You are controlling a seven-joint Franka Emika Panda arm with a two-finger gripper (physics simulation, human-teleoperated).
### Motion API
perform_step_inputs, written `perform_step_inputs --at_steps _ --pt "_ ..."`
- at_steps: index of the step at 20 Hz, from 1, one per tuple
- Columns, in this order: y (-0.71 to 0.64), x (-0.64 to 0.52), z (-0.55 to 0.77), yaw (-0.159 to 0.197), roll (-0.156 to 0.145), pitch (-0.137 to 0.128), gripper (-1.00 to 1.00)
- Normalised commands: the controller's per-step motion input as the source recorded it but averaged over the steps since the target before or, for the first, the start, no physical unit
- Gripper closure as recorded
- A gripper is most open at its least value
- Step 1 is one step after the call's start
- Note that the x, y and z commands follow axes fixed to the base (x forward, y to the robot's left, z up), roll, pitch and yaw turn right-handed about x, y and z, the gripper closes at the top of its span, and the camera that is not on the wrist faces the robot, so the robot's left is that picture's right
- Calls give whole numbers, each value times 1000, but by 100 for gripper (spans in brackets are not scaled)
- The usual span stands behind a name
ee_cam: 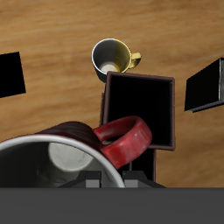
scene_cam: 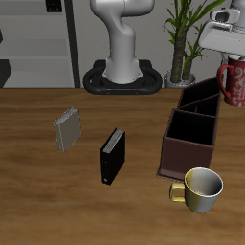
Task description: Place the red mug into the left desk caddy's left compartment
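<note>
Wood table below; my gripper (scene_cam: pixel 230 59) pinching mug (scene_cam: pixel 233 83) above caddy (scene_cam: pixel 191 129) far end; tilted release risks catching divider.

Arm (scene_cam: pixel 122 38): glossy white, made of rounded, bulbous segments, darker grey seen at a joint seam. It is mounted on a flat black base plate (scene_cam: pixel 122 82) with rounded corners. Gripper (scene_cam: pixel 228 33): white casing, a dark patch noted on its upper part. No cables or markings are made out.
</note>
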Motion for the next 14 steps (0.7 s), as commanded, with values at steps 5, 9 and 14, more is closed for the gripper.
perform_step_inputs --at_steps 5,9,14 --pt "253 -360 -77 5 19 -26 100" --pt "185 -579 -53 -3 -25 -43 100" --pt "80 -522 -31 -9 -18 -23 100"
